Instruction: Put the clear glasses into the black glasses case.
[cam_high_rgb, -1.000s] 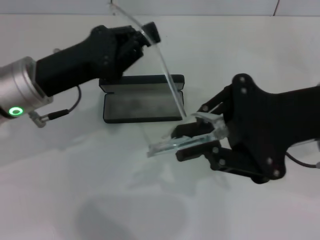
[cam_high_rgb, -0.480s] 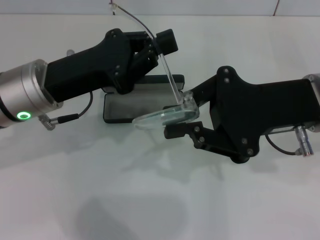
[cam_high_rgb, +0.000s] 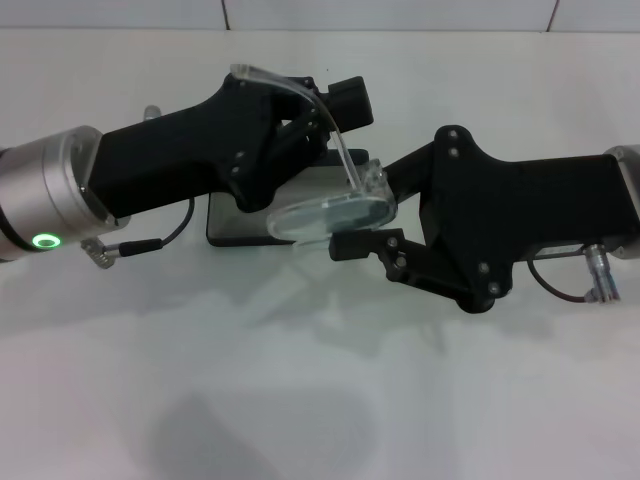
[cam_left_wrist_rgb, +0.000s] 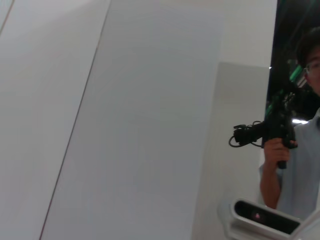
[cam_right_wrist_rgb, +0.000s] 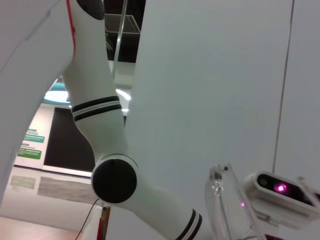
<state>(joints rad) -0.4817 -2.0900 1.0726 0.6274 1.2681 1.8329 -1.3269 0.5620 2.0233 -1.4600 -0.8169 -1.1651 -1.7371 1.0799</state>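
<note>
The clear glasses (cam_high_rgb: 328, 213) hang in the air between both arms, high above the black glasses case (cam_high_rgb: 226, 228). My right gripper (cam_high_rgb: 368, 212) is shut on the lens end, one finger above it and one below. My left gripper (cam_high_rgb: 325, 103) is shut on the long clear arm that curves up and back from the lens. The case lies open on the table, mostly hidden under my left gripper and the lens, with only its left end showing. A clear piece of the glasses (cam_right_wrist_rgb: 220, 200) shows in the right wrist view. The left wrist view shows no task object.
White table (cam_high_rgb: 300, 380) lies all around the case, with open room in front of both arms. The left wrist view shows a wall and a person (cam_left_wrist_rgb: 292, 165) standing far off. The right wrist view shows the robot's white body (cam_right_wrist_rgb: 112, 165).
Both grippers have come together over the case. The right one carried the lens down and left, to above the case. The left one moved right and higher.
</note>
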